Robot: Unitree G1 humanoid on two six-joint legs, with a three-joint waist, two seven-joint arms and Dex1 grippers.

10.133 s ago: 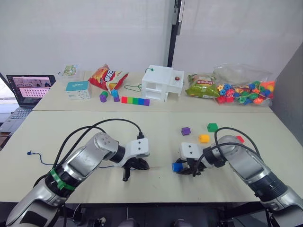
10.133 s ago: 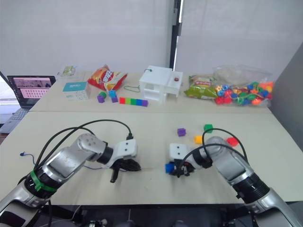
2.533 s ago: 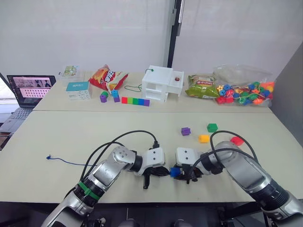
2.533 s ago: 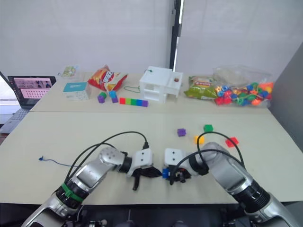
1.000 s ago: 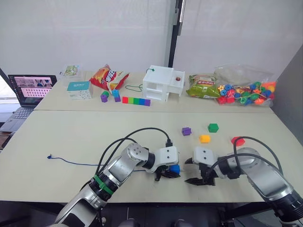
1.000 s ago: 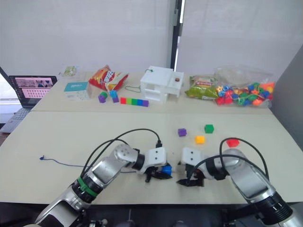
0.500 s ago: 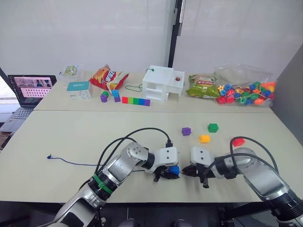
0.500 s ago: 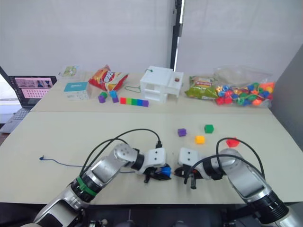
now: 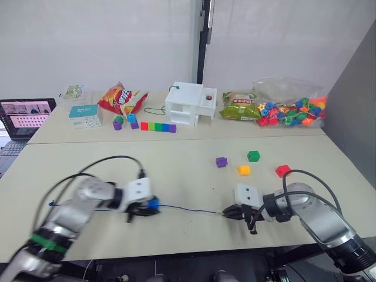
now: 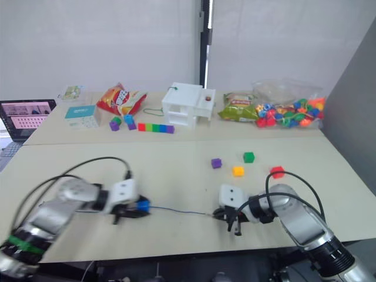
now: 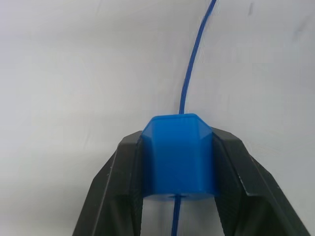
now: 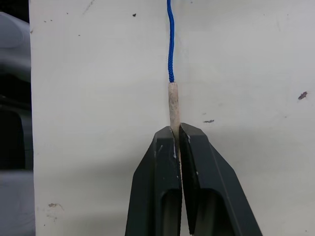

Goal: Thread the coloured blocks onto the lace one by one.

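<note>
Left gripper [image 11: 179,162] has slid the blue block [image 11: 180,156] leftward along the lace [image 9: 185,208]; right gripper [image 12: 176,142] pinches its tip.

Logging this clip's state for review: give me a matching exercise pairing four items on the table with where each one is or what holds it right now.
Things:
1. blue block
2. lace tip
3. green block
4. red block

States:
A. loose on the table, nearest the robot's right arm
B. clamped in the left gripper, lace running through it
C. pinched in the shut right gripper
D. loose on the table, beside the purple block and the yellow-orange block

Pairs: 1-B, 2-C, 3-D, 4-A
</note>
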